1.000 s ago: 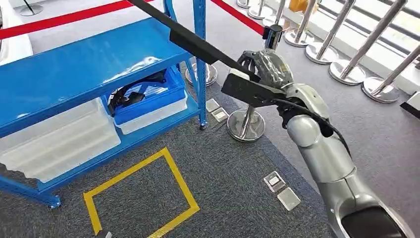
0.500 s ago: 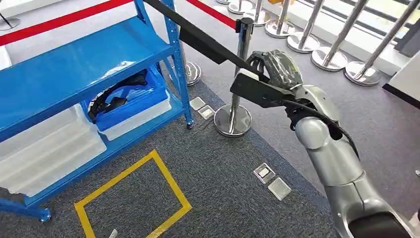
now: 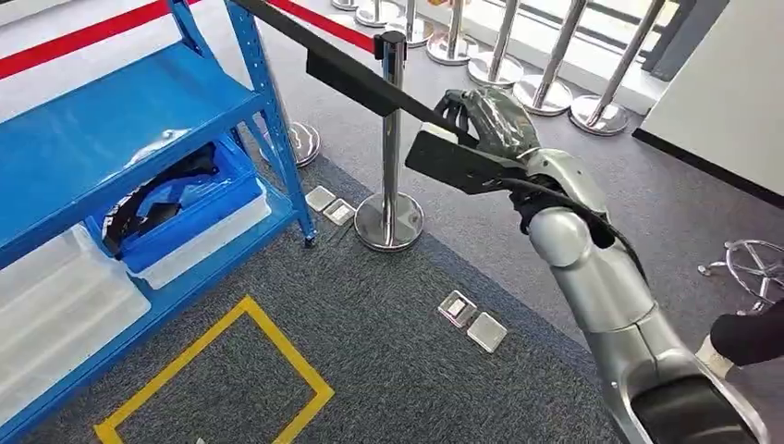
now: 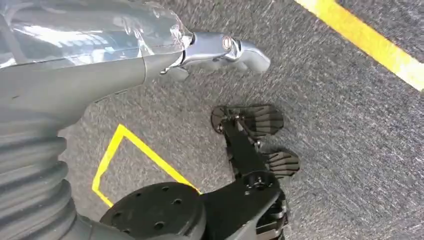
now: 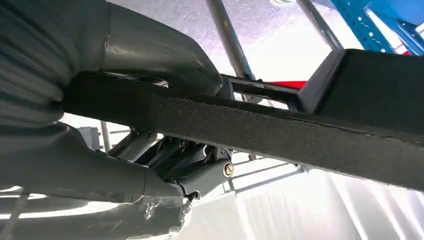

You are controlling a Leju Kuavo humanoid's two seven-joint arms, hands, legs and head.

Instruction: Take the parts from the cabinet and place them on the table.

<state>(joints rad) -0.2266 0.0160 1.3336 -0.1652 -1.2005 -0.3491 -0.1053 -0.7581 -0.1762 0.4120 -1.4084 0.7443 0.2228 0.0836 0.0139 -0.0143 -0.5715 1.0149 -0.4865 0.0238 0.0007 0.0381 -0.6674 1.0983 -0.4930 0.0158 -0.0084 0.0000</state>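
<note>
Right arm raised forward, right hand [image 3: 490, 120] fingers [image 5: 165, 65] clamping a long black part [image 3: 370, 83]

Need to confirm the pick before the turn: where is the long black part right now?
In the head view the long black part is held in the right hand, raised above the floor; it slants up and left past the chrome post, beside the blue rack.

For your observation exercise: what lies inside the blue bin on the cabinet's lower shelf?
Black curved parts lie in the blue bin; the shelf above hides the bin's back.
</note>
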